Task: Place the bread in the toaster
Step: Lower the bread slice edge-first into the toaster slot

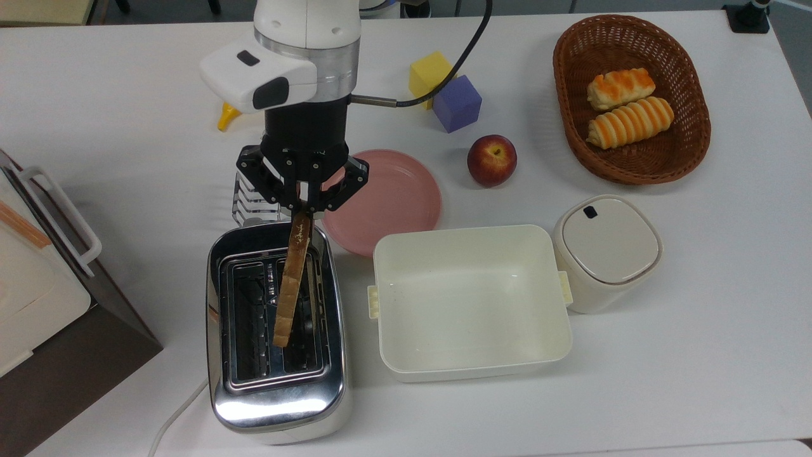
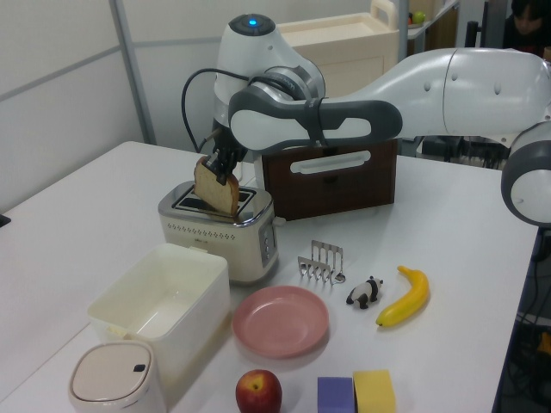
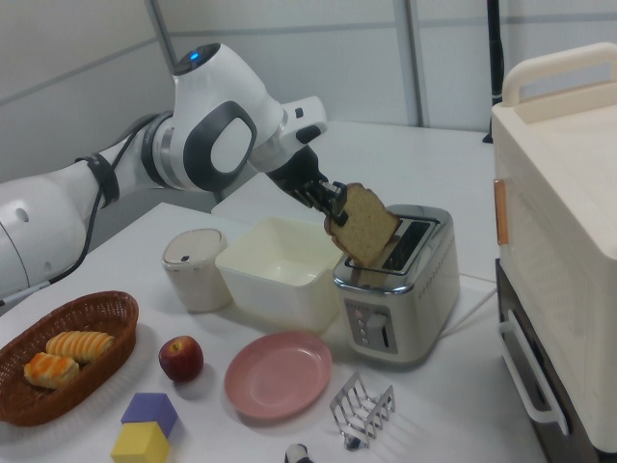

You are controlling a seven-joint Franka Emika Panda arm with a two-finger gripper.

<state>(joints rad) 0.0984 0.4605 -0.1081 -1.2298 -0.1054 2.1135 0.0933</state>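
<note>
Here the gripper [image 1: 303,208], left of centre in the top view, pinches the bread [image 1: 291,285] by its upper edge; the slice hangs edge-down, lengthwise along the toaster [image 1: 276,406]'s right-hand slot.

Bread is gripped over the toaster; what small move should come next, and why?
Probably lower it straight down. The gripper is shut on the bread, which hangs edge-on over the toaster, roughly in line with the slot on the top view's right, its lower corner at the opening in the left view.

Chrome toaster [image 1: 276,387], tan bread [image 1: 290,292], pink plate [image 1: 393,203]
</note>
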